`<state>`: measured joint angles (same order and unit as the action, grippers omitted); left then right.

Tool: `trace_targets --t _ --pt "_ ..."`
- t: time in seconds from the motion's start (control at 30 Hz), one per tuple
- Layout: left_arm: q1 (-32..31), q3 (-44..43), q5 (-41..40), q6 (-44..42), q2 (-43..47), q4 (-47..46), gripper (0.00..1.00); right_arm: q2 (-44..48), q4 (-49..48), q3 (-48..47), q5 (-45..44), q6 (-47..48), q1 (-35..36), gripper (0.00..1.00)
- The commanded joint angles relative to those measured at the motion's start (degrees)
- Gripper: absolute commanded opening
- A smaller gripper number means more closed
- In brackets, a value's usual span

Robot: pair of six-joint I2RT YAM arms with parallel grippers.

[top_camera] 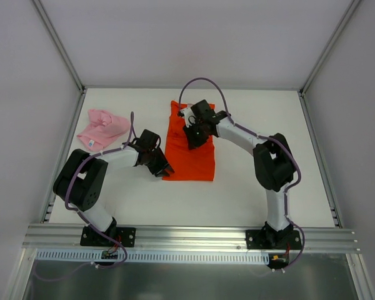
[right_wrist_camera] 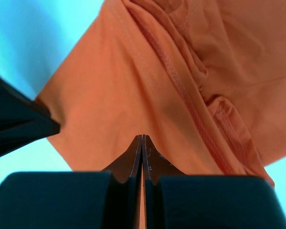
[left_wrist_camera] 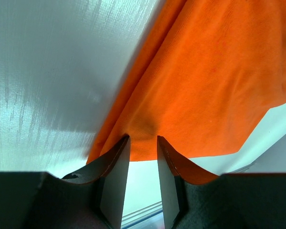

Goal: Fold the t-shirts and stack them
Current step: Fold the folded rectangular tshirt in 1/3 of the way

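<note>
Left gripper point(top_camera: 164, 169) at near-left corner of orange-red t-shirt point(top_camera: 189, 159); jaws narrowly parted, tips against the puckered hem, cannot tell if cloth is pinched. Right gripper point(top_camera: 192, 139) low over the shirt's far half, jaws pressed tight together, nothing visibly between them. Shirt lies folded in a long rectangle mid-tabletop point(top_camera: 262, 106), running far edge to near. Pink t-shirt point(top_camera: 103, 128) crumpled by the left edge, well apart from the orange one.

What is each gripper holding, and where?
Left gripper is part open over the orange-red t-shirt at its near-left edge. Right gripper is shut over its middle; whether cloth is caught cannot be told.
</note>
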<state>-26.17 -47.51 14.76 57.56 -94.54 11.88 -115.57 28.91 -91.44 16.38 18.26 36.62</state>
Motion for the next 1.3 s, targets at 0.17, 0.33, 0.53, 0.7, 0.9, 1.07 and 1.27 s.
trace_targets --t 0.17,0.33,0.53,0.7,0.9,1.07,1.27 --pt "0.16 2.86 -5.71 -2.8 -0.47 8.69 0.31 -10.54 0.89 -9.28 -0.82 2.22 -0.15 0.01" --pt "0.16 4.26 -5.89 -2.54 -0.03 8.6 0.31 -13.72 -0.25 -12.53 -2.41 0.82 -1.11 0.01" --pt "0.16 5.58 -6.15 -2.19 0.67 8.51 0.31 -14.95 -0.52 -15.0 -2.93 0.28 -3.66 0.01" --pt "0.16 5.76 -6.15 -2.1 0.68 8.42 0.31 -15.12 -0.08 -16.05 -6.27 0.99 -4.72 0.01" --pt "0.16 5.67 -6.33 -2.36 0.76 8.6 0.31 -12.76 -0.51 -16.84 -6.8 0.81 -5.77 0.01" --pt "0.16 5.67 -6.41 -2.54 0.94 8.69 0.31 -9.51 -1.66 -17.28 -11.72 1.25 -5.95 0.01" --pt "0.07 4.71 -6.68 -3.07 2.07 8.86 0.32 -2.39 -0.6 -15.1 -14.71 1.16 -6.12 0.01"
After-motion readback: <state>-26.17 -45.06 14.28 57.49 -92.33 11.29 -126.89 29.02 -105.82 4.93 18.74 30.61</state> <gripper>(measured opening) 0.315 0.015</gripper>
